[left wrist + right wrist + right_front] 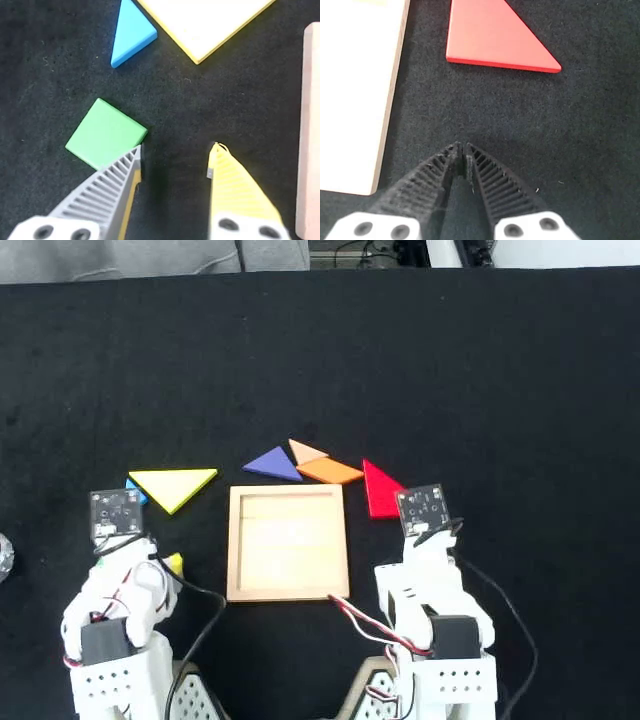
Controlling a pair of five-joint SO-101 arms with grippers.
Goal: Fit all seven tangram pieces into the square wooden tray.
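On the counter (450, 370): wooden tray (234, 540) between both arms; pieces (272, 465) lie outside it.
Left claw (177, 150): partly open, just beside green square (106, 133).
Right claw (463, 150): pinched together, near red triangle (492, 35).

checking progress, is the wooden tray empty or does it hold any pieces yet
Empty: the tray shows only bare wood inside its rim.
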